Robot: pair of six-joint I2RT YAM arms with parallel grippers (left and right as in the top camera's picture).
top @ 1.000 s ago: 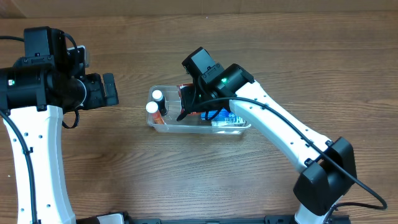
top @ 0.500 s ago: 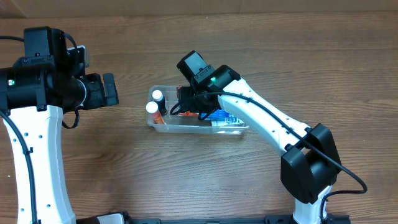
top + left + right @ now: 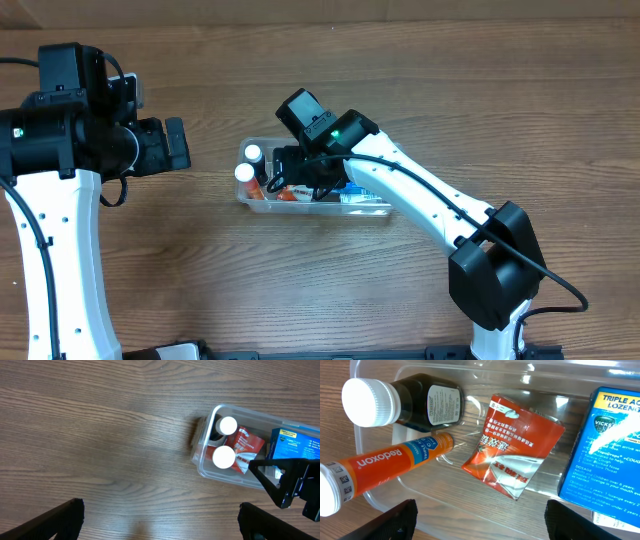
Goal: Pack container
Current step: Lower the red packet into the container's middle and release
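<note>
The container [image 3: 320,209] is a clear shallow tub in the middle of the table. A red sachet [image 3: 515,452] lies flat on its floor, beside an orange Redoxon tube [image 3: 385,462], a dark bottle with a white cap [image 3: 427,402] and a blue lozenge box [image 3: 605,445]. My right gripper [image 3: 482,520] hovers just above the tub's left half with its jaws open and nothing between them. My left gripper [image 3: 160,517] hangs wide open over bare wood, left of the container [image 3: 202,460] and apart from it.
The right arm [image 3: 430,200] slants across the table from its base at the front right. The left arm's white link [image 3: 60,250] stands along the left edge. Brown wood tabletop [image 3: 200,280] surrounds the tub on all sides.
My right gripper has shifted left over the tub and its jaws have opened; the red sachet now lies loose inside. The left arm has not moved.
</note>
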